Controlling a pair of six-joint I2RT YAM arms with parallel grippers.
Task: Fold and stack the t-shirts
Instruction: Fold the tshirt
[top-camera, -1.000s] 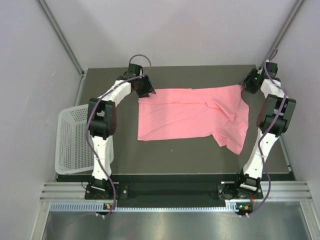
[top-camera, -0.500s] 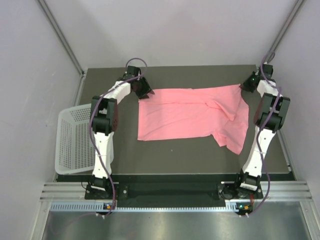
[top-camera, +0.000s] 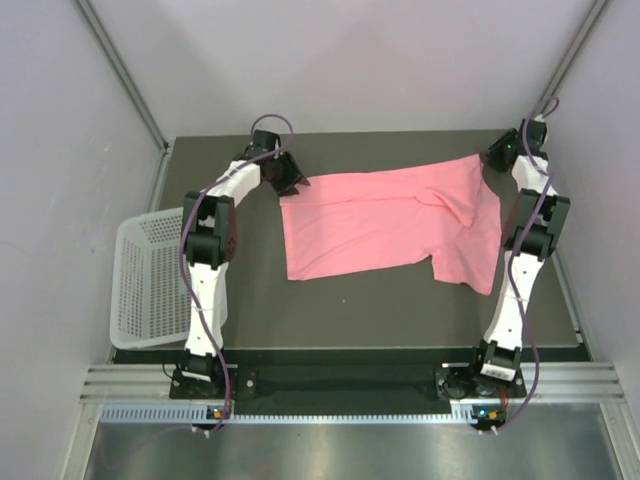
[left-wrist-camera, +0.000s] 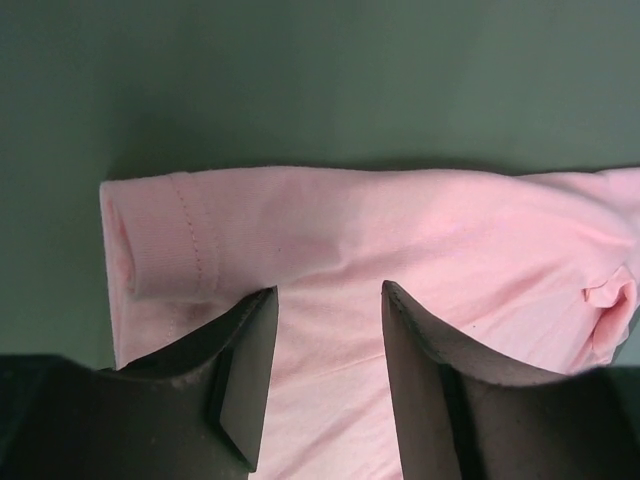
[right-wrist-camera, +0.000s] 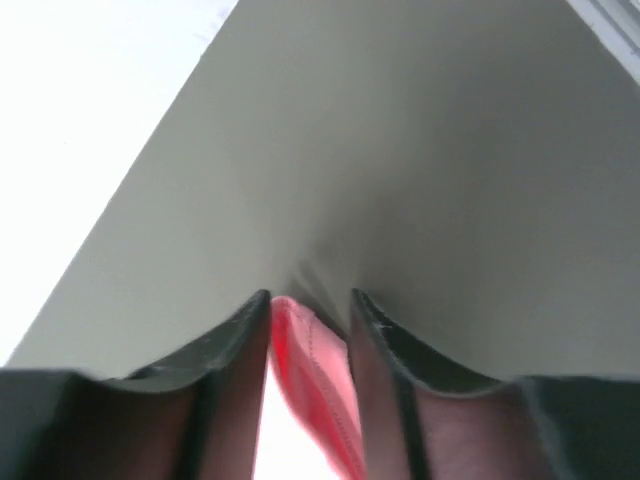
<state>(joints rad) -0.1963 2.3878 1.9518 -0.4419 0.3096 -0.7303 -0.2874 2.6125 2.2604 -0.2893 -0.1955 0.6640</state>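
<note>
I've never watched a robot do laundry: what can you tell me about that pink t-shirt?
The t-shirt is plain salmon pink, short-sleeved, of thin soft fabric, no print. It lies spread and lightly wrinkled on the far half of the dark table, a stitched sleeve hem at its left end. The right gripper has just let go of its far right corner; the left gripper stands open over the left end.

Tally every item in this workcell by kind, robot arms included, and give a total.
T-shirts: 1 (pink t-shirt)
Baskets: 1 (white basket)
Robot arms: 2 (one with the left gripper, one with the right gripper)
Total: 4
</note>
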